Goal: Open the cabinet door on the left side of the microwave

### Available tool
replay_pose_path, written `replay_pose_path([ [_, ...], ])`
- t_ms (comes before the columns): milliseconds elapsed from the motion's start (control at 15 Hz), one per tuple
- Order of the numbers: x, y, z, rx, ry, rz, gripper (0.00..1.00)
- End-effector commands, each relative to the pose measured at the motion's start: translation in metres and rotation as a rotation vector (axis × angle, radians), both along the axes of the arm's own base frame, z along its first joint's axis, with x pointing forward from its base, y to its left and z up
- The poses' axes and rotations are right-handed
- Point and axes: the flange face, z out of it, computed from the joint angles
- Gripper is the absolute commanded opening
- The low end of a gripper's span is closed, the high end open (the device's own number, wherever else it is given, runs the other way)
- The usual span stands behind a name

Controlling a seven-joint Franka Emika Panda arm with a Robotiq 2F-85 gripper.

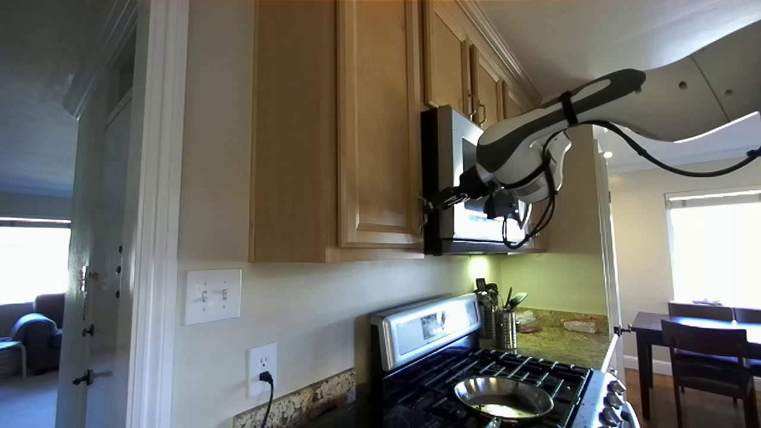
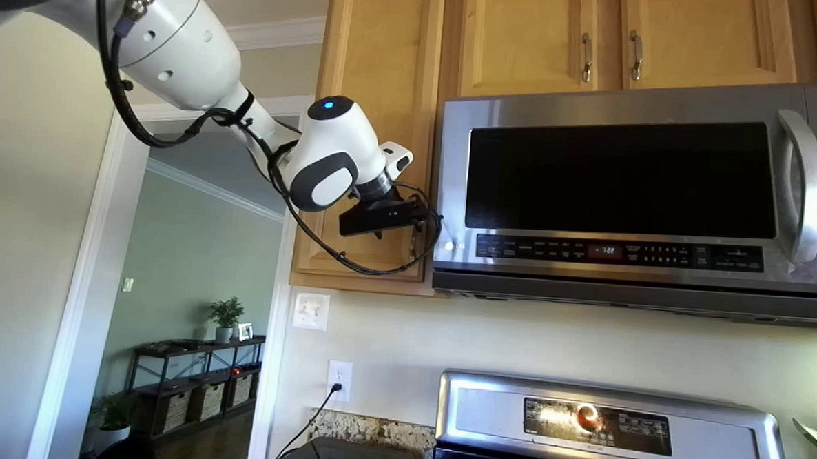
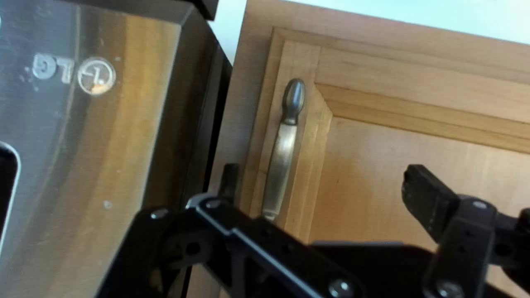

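Observation:
The cabinet door (image 1: 380, 119) is light maple with a framed panel and is shut; it also shows in an exterior view (image 2: 382, 49) and the wrist view (image 3: 414, 136). Its metal bar handle (image 3: 283, 157) runs along the door edge beside the microwave. The steel-front microwave (image 2: 624, 177) stands right of the door, and at left in the upside-down wrist view (image 3: 124, 124). My gripper (image 3: 324, 180) is open, with the handle between its fingers, nearer the finger on the microwave side. In an exterior view its tips (image 1: 429, 205) are at the door edge. Contact cannot be told.
The microwave's black side (image 1: 432, 178) is close beside the gripper. Shorter wood doors (image 2: 527, 41) with handles are above the microwave. Below are the stove (image 2: 600, 417), a steel pan (image 1: 504, 397) and utensil holders (image 1: 506, 330). A cable loops from my arm.

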Motion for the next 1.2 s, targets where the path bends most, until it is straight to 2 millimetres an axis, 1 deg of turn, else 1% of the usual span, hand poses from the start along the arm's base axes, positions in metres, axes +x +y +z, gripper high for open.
replay_pose_path([
  [0, 0.022, 0.008, 0.014, 0.019, -0.028, 0.004, 1.00],
  [200, 0.034, 0.009, 0.017, 0.023, -0.029, -0.001, 1.00],
  [467, 0.043, -0.005, 0.015, 0.004, -0.023, -0.028, 1.00],
  [600, 0.045, -0.012, 0.010, 0.010, -0.007, -0.038, 1.00],
  [667, 0.046, -0.012, 0.007, 0.015, 0.007, -0.032, 1.00],
  [733, 0.047, -0.012, 0.004, 0.019, 0.015, -0.030, 0.75],
  [800, 0.048, -0.011, 0.001, 0.023, 0.025, -0.024, 0.74],
  [867, 0.049, -0.012, -0.002, 0.026, 0.036, -0.025, 0.70],
  [1067, 0.051, -0.015, -0.007, 0.023, 0.048, -0.024, 0.47],
  [1133, 0.051, -0.015, -0.007, 0.022, 0.050, -0.024, 0.42],
])
